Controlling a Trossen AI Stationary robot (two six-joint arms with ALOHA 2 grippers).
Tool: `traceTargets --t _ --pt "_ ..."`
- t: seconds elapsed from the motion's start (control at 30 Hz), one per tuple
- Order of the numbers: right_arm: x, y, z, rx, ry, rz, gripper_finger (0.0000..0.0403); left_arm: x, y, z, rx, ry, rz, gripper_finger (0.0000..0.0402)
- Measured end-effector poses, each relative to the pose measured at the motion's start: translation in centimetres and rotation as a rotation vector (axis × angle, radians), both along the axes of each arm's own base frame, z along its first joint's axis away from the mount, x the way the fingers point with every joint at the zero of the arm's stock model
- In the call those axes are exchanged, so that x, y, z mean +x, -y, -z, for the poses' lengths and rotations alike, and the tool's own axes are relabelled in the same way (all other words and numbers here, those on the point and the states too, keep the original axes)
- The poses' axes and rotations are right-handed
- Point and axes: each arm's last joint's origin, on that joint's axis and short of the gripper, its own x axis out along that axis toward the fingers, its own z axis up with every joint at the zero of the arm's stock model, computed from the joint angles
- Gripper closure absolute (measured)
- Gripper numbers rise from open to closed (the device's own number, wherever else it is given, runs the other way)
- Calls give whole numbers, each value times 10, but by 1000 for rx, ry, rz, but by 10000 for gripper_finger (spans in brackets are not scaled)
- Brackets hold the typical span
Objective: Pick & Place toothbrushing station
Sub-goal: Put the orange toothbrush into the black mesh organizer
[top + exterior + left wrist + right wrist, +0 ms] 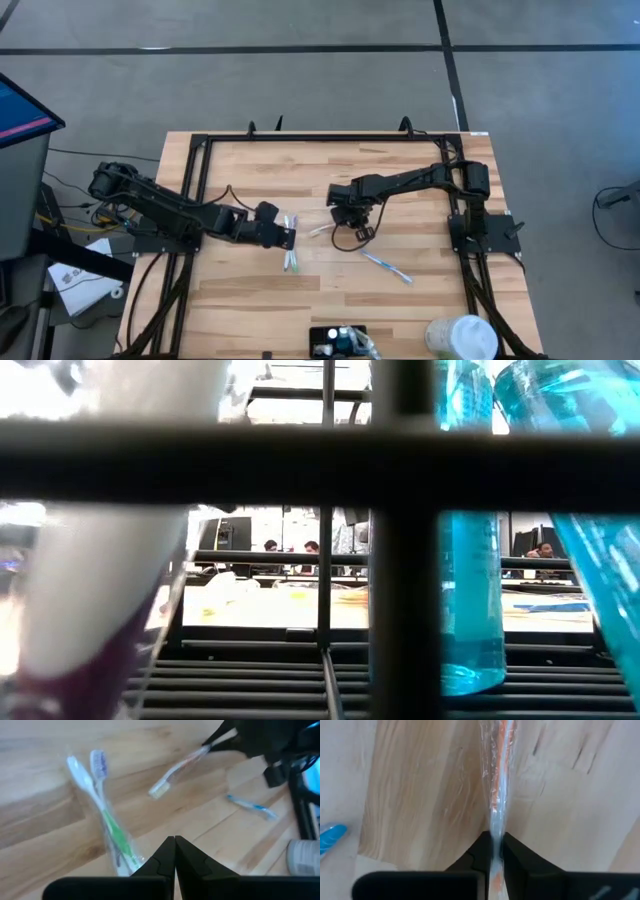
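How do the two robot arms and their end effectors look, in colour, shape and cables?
Both arms are black and jointed. The left arm has cables near its base. The right arm has a black cable loop hanging below its wrist. Each end effector, left and right, has two black angular fingers.

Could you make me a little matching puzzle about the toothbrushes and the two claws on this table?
Things:
1. orange toothbrush
2. blue toothbrush
3. green toothbrush
4. left gripper

States:
A. lying loose on the wood, near the right arm
B. shut on nothing
C. pinched in the right gripper
D. lying in front of the left gripper, beside a white one

Pairs: 1-C, 2-A, 3-D, 4-B
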Motion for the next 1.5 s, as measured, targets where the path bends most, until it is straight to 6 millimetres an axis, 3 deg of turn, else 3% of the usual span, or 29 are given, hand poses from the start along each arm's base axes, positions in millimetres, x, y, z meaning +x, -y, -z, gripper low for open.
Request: traceTargets --t 0.23,0.5,0.93,1.5 --pt "-7 -2 -6 84 -37 63 394 4 9 -7 55 114 -34 401" --pt "-15 6 -42 104 61 197 394 6 19 -13 111 196 -34 401" --pt "-36 32 -107 315 310 411 396 6 27 -17 131 249 -26 401" --pt "-48 21 -167 664 545 512 392 23 17 -53 328 555 -86 401"
